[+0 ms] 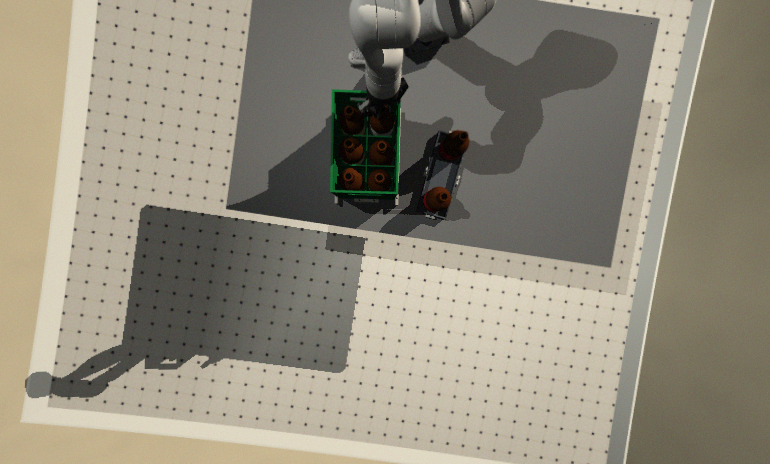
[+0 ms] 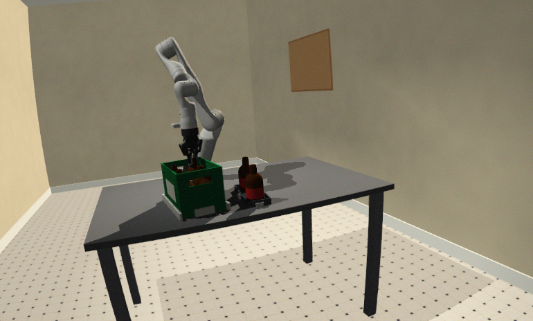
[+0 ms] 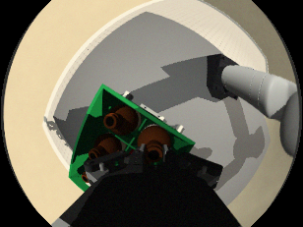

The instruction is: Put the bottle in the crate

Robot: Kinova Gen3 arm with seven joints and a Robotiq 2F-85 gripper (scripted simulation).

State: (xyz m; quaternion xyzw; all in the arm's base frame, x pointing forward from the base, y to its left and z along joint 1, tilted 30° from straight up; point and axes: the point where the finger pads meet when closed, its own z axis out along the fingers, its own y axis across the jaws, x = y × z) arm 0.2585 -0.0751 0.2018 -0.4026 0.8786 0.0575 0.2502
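Observation:
The green crate (image 1: 365, 148) stands on the dark table with brown bottles in its slots. It also shows in the side view (image 2: 192, 187) and in the wrist view (image 3: 127, 134). My gripper (image 2: 190, 153) reaches straight down over the crate's far right slot and is shut on the neck of a brown bottle (image 1: 381, 121). That bottle stands upright, low inside the slot. The arm hides most of it from above. The dark tray (image 1: 443, 174) sits to the right of the crate with two upright bottles, one at the far end (image 1: 456, 142) and one at the near end (image 1: 437, 199).
The tray (image 2: 251, 197) stands close beside the crate, with a narrow gap between them. The robot base (image 2: 210, 137) is behind the crate at the table's far edge. The bottom of the wrist view is filled by the dark gripper body.

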